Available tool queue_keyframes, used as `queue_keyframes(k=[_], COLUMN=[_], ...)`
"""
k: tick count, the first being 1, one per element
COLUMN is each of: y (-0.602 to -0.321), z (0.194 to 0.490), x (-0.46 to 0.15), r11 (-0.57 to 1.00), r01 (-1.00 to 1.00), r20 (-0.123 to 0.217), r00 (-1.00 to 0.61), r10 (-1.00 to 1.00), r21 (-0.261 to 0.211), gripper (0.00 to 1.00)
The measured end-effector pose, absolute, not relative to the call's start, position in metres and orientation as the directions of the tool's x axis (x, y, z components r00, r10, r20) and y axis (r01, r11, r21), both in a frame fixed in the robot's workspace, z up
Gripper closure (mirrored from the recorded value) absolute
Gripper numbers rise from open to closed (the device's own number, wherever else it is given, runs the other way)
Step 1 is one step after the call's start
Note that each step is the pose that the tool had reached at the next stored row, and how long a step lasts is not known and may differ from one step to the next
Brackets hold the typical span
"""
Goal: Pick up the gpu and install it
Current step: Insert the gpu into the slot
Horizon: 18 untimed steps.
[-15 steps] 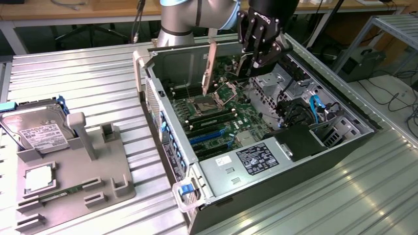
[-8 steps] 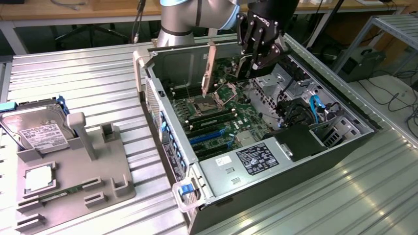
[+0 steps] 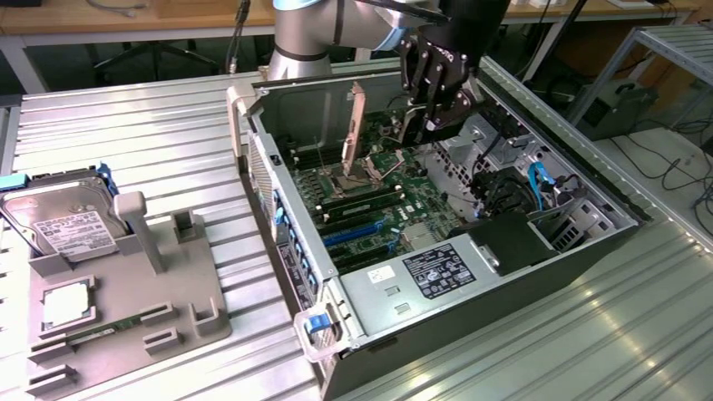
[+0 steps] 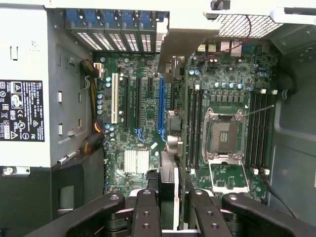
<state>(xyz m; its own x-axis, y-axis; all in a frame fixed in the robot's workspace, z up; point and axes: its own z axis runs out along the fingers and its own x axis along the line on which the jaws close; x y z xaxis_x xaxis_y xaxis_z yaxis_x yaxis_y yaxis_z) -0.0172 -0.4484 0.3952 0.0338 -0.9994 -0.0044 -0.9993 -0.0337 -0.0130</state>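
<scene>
Gripper (image 3: pixel 438 113) is seen over the open computer case (image 3: pixel 303 113) | jaws are clamped on the gpu (image 4: pixel 168 170), gripped edge-on | card is held above the motherboard (image 4: pixel 143 133), just beside the long blue slot (image 4: pixel 160 108) | whether it is seated cannot be told

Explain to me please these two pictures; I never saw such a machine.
The grey tube is a robot arm; the black claw at its end is the gripper. One picture comes from a camera off the arm, the other from a camera on the wrist, looking past the fingers. On the metal table lies an open computer case. On the exterior view's left, a grey holder carries a hard drive and a memory stick. The gripper is shut on the gpu, a thin card held edge-on above the motherboard.
</scene>
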Motion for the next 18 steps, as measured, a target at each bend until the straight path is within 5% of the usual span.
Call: queue_keyframes(k=[18], y=[-0.451], z=[0.357], x=[-0.017], r11=[-0.033], r01=[-0.999], r20=[-0.022], r00=[0.034], r10=[-0.999], r21=[-0.01], gripper=[0.72])
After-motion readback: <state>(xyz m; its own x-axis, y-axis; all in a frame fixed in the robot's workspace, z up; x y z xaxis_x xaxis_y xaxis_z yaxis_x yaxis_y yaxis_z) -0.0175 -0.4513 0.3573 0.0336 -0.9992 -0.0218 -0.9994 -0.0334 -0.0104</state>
